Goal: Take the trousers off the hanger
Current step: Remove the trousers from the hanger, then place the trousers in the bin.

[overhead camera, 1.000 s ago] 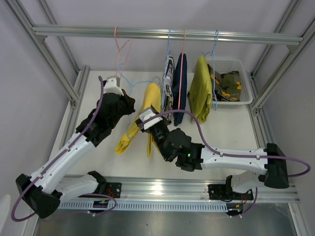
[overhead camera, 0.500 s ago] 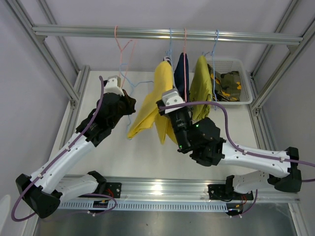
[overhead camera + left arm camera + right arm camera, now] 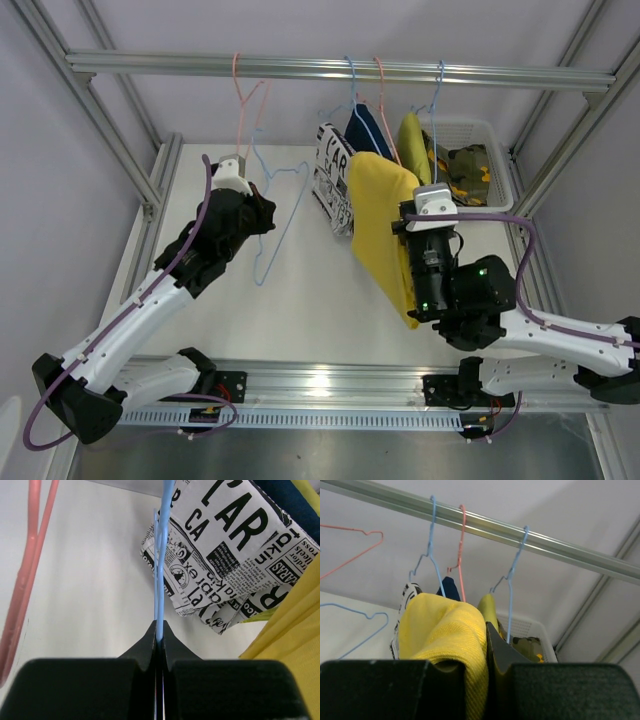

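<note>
**Top view.** Pinches the wire of a bare blue hanger (image 3: 257,270) in the left gripper (image 3: 262,213), clenched tight, out over the table (image 3: 310,320). Grasps the yellow trousers (image 3: 380,230) in the right gripper (image 3: 412,218), close to their upper fold. Lets the rest of the cloth hang, long axis running from the rail (image 3: 340,68) toward the near edge. Keeps the yellow pair well apart from the blue hanger and free of any wire. Leaves the print trousers (image 3: 332,185), navy trousers (image 3: 362,125) and olive trousers (image 3: 410,135) hanging at the rail. Shows the camouflage trousers (image 3: 465,170) lying in the white basket (image 3: 490,207), just beyond and to the right of the right gripper. Puts the right arm far nearer that basket than the left.

**Left wrist.** Confirms the left gripper closed hard on the blue wire, which runs straight up from the fingertips with no cloth on it. Places a bare pink hanger (image 3: 30,570) at the left, the print trousers just to the right, and a corner of yellow at the lower right.

**Right wrist.** Shows yellow cloth bunched between the two fingers, so closed on the trousers. Places the rail overhead with three hangers on it. Sets the basket beyond and to the right, partly hidden behind the gripper and the olive trousers.

**Next move, as a judgement.** Probably calls for a short carry away and rightward to the basket, clearing the olive trousers and their hanger on the way.
</note>
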### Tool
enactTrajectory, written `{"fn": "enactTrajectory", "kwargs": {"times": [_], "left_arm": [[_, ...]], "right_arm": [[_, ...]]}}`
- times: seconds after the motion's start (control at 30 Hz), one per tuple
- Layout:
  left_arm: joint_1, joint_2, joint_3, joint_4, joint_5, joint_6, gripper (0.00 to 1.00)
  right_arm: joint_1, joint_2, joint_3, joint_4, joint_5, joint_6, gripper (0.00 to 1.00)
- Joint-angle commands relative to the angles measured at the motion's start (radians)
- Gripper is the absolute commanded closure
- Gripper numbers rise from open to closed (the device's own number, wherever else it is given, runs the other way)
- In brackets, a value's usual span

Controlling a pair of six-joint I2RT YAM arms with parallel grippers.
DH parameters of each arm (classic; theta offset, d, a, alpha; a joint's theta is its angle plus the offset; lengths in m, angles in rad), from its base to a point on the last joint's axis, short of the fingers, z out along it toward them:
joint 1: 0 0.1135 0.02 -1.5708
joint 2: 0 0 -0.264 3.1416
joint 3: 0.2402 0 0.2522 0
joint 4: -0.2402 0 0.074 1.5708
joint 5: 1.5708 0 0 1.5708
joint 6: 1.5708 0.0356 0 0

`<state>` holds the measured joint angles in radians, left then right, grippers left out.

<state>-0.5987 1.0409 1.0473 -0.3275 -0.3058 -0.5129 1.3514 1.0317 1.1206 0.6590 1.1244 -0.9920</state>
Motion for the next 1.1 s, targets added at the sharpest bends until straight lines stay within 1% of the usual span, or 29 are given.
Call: {"fn": "enactTrajectory", "kwargs": {"times": [0.0, 0.2, 0.33, 0.4, 0.47, 0.53, 0.57, 0.6, 0.63, 0.67, 0.73, 0.77, 0.8, 0.9, 0.97, 1.0, 1.07], "left_arm": [[0.008, -0.004, 0.034, 0.013, 0.014, 0.022, 0.99], [0.008, -0.002, 0.033, 0.013, 0.017, 0.021, 0.99], [0.008, -0.004, 0.037, 0.011, 0.020, 0.020, 0.99], [0.008, -0.007, 0.036, 0.010, 0.019, 0.020, 0.99], [0.008, -0.008, 0.037, 0.010, 0.017, 0.020, 1.00], [0.007, -0.008, 0.037, 0.010, 0.020, 0.019, 0.99], [0.007, -0.008, 0.037, 0.008, 0.020, 0.019, 1.00], [0.007, -0.008, 0.037, 0.008, 0.022, 0.017, 0.99], [0.007, -0.008, 0.040, 0.008, 0.023, 0.019, 0.99], [0.008, -0.008, 0.040, 0.008, 0.025, 0.017, 0.99], [0.008, -0.010, 0.036, 0.008, 0.027, 0.017, 0.99], [0.008, -0.010, 0.039, 0.007, 0.027, 0.016, 0.99], [0.007, -0.007, 0.040, 0.004, 0.027, 0.016, 0.99], [0.008, -0.012, 0.040, 0.005, 0.033, 0.013, 0.99], [0.008, -0.010, 0.039, 0.005, 0.034, 0.014, 0.99], [0.008, -0.010, 0.039, 0.004, 0.036, 0.014, 0.99], [0.008, -0.012, 0.039, 0.005, 0.037, 0.013, 0.99]], "right_arm": [[-0.003, -0.084, -0.005, 0.163, 0.027, -0.060, 1.00], [-0.020, -0.188, -0.061, 0.143, 0.081, -0.060, 1.00], [-0.086, -0.220, -0.088, 0.159, 0.098, -0.077, 1.00], [-0.101, -0.236, -0.085, 0.154, 0.106, -0.066, 1.00], [-0.142, -0.252, -0.085, 0.117, 0.118, -0.025, 1.00], [-0.188, -0.278, -0.081, 0.015, 0.127, 0.033, 1.00], [-0.234, -0.291, -0.076, -0.048, 0.127, 0.132, 1.00], [-0.260, -0.314, -0.062, -0.106, 0.127, 0.185, 1.00], [-0.283, -0.324, -0.059, -0.205, 0.127, 0.234, 1.00], [-0.335, -0.337, -0.058, -0.244, 0.117, 0.306, 1.00], [-0.385, -0.358, -0.061, -0.310, 0.107, 0.343, 1.00], [-0.431, -0.361, -0.061, -0.331, 0.104, 0.366, 1.00], [-0.449, -0.361, -0.055, -0.387, 0.100, 0.386, 1.00], [-0.512, -0.360, -0.038, -0.447, 0.091, 0.443, 1.00], [-0.543, -0.345, -0.027, -0.475, 0.094, 0.467, 1.00], [-0.578, -0.337, -0.022, -0.502, 0.098, 0.492, 1.00], [-0.610, -0.311, -0.001, -0.571, 0.086, 0.553, 1.00]]}}
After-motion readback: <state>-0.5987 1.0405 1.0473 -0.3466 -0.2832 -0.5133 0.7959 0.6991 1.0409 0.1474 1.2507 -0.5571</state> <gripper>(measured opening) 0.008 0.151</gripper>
